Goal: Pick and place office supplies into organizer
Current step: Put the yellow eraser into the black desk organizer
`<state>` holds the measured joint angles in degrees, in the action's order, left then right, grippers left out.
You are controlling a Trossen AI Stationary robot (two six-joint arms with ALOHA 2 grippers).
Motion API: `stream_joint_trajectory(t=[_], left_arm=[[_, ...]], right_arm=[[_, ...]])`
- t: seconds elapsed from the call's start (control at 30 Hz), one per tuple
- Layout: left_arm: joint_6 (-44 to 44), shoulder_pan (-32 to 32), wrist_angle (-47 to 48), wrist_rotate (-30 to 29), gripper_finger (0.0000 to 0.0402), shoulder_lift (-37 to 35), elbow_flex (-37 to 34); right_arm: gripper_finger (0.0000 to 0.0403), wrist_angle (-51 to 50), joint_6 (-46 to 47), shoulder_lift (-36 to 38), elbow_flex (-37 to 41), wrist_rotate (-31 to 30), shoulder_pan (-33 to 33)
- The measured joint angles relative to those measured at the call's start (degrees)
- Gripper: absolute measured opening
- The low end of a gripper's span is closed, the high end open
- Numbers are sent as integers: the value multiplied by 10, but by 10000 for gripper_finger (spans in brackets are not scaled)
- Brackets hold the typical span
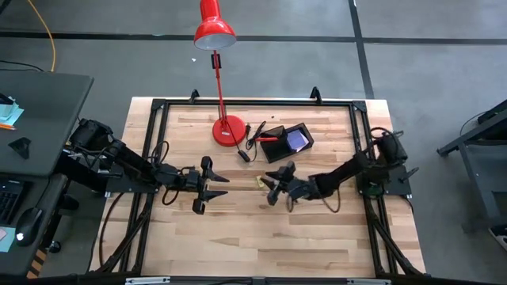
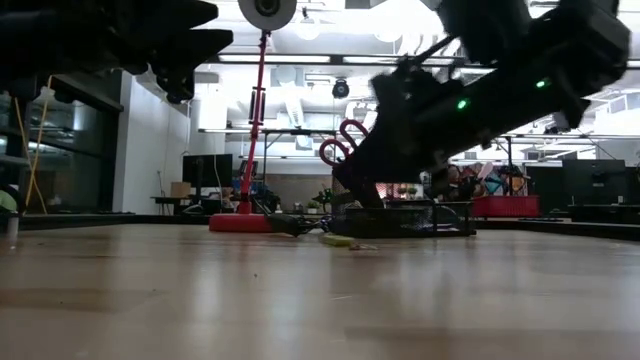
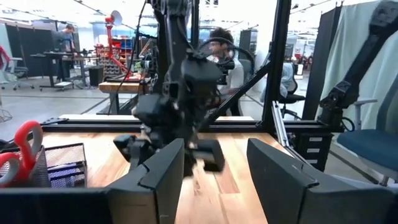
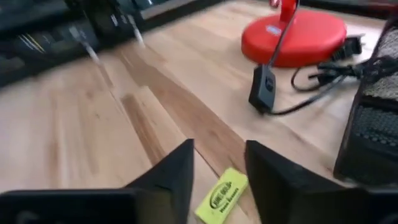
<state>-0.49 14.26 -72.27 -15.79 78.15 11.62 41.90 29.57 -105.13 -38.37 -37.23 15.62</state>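
The black mesh organizer [image 1: 279, 150] sits on the table right of the red lamp's base. It holds a purple-blue pad [image 1: 297, 140] and red-handled scissors [image 1: 267, 138], whose handles stand up [image 2: 340, 140]. A small yellow piece [image 4: 221, 193] lies flat on the wood [image 1: 259, 182]. My right gripper [image 4: 219, 148] is open and low over it, one finger on either side, not touching. My left gripper [image 1: 214, 186] hovers open to the left of it, facing the right gripper. No pink pad shows.
The red lamp's base [image 1: 228, 131] stands left of the organizer, and its cord with a dark switch [image 4: 262, 87] trails over the wood near the yellow piece. A black frame [image 1: 253, 103] rims the table. Bare wood lies toward the near edge.
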Motion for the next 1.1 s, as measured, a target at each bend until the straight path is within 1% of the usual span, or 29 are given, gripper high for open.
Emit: stream_joint_trajectory(t=[0.1, 0.17, 0.27, 0.33, 0.43, 0.5, 0.6, 0.73, 1.1], left_arm=[[0, 0, 1, -11, 168, 0, 0], [0, 0, 2, -16, 168, 0, 0], [0, 0, 4, -18, 168, 0, 0], [0, 0, 4, -18, 168, 0, 0], [0, 0, 4, -18, 168, 0, 0], [0, 0, 4, -18, 168, 0, 0], [0, 0, 5, -18, 168, 0, 0], [0, 0, 9, -18, 168, 0, 0], [0, 0, 10, -19, 168, 0, 0]], right_arm=[[169, -67, 1, -24, -47, -4, 0], [193, -100, 4, -34, -77, -18, 3], [219, -159, 20, -46, -115, -61, 13], [228, -200, 36, -53, -137, -84, 16], [231, -246, 70, -63, -160, -98, 18], [232, -249, 79, -74, -166, -105, 17], [232, -245, 89, -93, -168, -134, 17], [232, -245, 118, -111, -167, -126, 16], [231, -258, 126, -112, -168, -133, 16]])
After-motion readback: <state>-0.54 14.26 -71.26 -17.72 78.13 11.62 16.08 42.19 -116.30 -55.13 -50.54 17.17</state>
